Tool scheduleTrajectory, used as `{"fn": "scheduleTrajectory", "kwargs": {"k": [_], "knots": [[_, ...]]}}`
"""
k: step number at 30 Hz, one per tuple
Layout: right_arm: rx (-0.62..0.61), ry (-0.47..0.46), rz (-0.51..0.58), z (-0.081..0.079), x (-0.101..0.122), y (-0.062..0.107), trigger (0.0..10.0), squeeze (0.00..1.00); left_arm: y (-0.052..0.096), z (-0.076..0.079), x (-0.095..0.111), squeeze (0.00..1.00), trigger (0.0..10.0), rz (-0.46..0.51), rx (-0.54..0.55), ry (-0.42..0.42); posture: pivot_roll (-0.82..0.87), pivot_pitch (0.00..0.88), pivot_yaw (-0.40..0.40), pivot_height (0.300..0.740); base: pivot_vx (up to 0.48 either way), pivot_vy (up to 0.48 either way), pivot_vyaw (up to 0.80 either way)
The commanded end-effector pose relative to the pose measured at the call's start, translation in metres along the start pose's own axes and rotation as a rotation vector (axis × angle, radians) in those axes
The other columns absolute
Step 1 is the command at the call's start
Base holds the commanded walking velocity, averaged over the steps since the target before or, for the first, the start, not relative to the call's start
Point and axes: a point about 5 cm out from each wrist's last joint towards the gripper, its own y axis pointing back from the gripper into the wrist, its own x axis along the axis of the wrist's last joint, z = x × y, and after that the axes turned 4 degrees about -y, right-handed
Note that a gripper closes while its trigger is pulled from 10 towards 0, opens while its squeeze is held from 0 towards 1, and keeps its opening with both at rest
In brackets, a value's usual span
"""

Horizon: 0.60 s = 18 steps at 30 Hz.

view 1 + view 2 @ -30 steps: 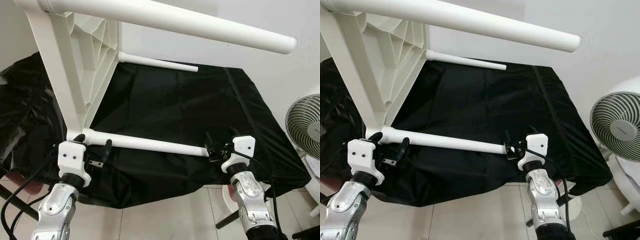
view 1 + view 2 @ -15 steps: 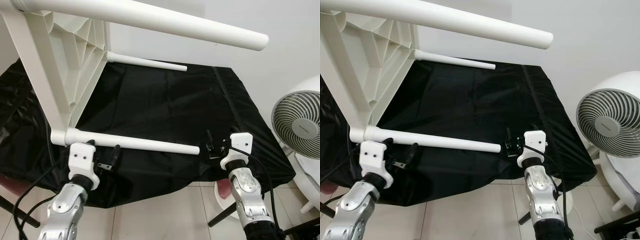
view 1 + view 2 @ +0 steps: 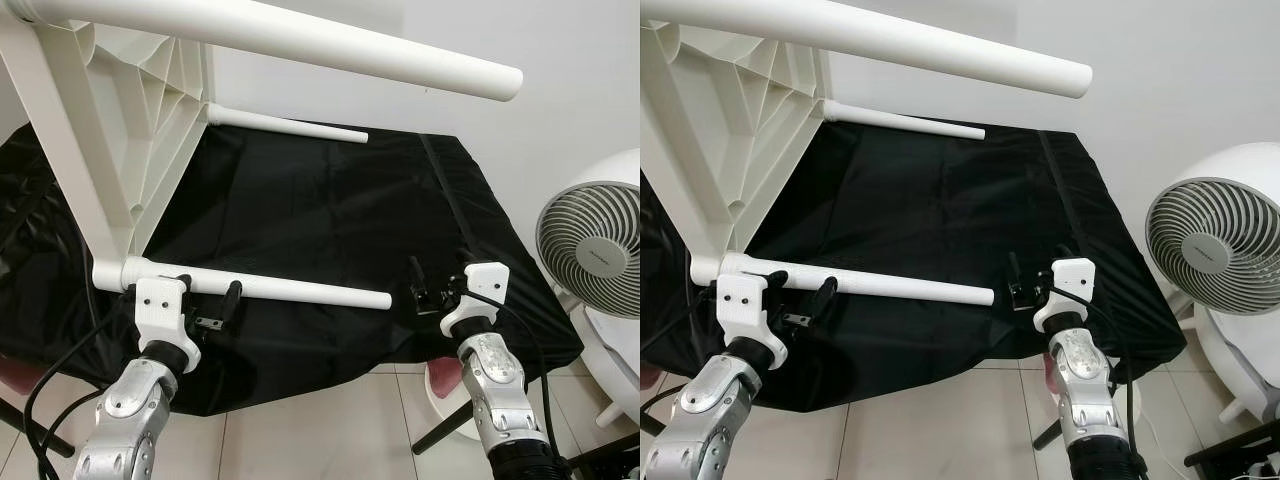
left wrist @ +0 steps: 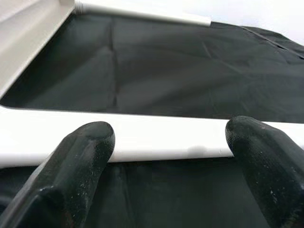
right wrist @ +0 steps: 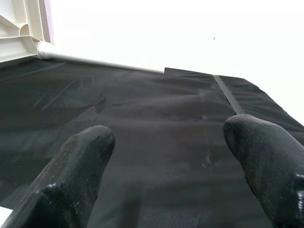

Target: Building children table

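Item: children's table [image 3: 120, 130], white plastic, tipped on its side on a desk [image 3: 330, 200] draped in black cloth. The ribbed underside of the top faces the open cloth; legs project sideways.

- Near leg [image 3: 260, 287]: lies low along the desk's front edge, its free end just short of the right claw.
- Far leg [image 3: 290, 125]: low across the back of the cloth.
- Upper leg [image 3: 300, 45]: runs high across the head views, unsupported.

Left claw [image 3: 205, 300]: spread, both fingertips in front of the near leg close to its socket, spaced along its length; contact cannot be told. Not pinching.

Right claw [image 3: 432, 287]: spread, holding nothing, apart from the leg's tip, over bare cloth.

Bystander item: white fan [image 3: 590, 250] on the floor beside the desk's right end.

Risks, as judged:
- The table stands on edge with neither claw gripping it; a nudge from either could topple it.
- The cloth looks slick; the table could slide towards the front edge.
- A loosely seated leg could pull from its socket if lifted by the left claw alone.
- A swinging upper leg could strike the fan or wall.
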Motion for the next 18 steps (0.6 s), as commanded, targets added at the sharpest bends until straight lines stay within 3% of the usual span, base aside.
{"fn": "scheduleTrajectory", "kwargs": {"k": [1,3,4,5,6,13,18], "knots": [[-0.003,0.0,0.016,0.0,0.004,-0.002,10.0,1.0,0.001,0.001,0.0,0.0,10.0,-0.038,0.064,0.057,0.12,0.027,-0.063,0.74,0.0,0.0,0.0],[-0.003,0.001,0.022,-0.001,0.006,-0.002,10.0,1.0,0.002,0.003,0.0,0.0,10.0,-0.061,0.081,0.09,0.13,0.029,-0.059,0.74,0.0,0.0,0.0],[0.001,0.002,0.032,-0.001,0.008,-0.003,10.0,0.71,0.002,0.005,0.0,0.0,10.0,-0.069,0.083,0.103,0.13,0.029,-0.059,0.74,0.0,0.0,0.0],[0.001,0.002,0.032,-0.001,0.008,-0.003,10.0,0.71,0.002,0.005,0.0,0.0,10.0,-0.069,0.083,0.103,0.13,0.029,-0.059,0.74,0.0,0.0,0.0],[0.009,0.013,0.051,-0.002,0.013,-0.005,10.0,0.0,0.002,0.006,0.001,0.0,10.0,-0.075,0.088,0.11,0.13,0.029,-0.059,0.74,0.0,0.0,0.0],[0.085,0.116,0.149,-0.012,0.041,-0.016,10.0,0.0,-0.004,0.009,0.005,0.0,10.0,-0.151,0.14,0.123,0.13,0.043,-0.064,0.74,0.0,0.0,0.0],[0.127,0.179,0.196,-0.018,0.056,-0.02,10.0,0.0,-0.007,0.009,0.005,0.0,10.0,-0.187,0.16,0.178,0.12,0.049,-0.065,0.74,0.0,0.0,0.0]]}}
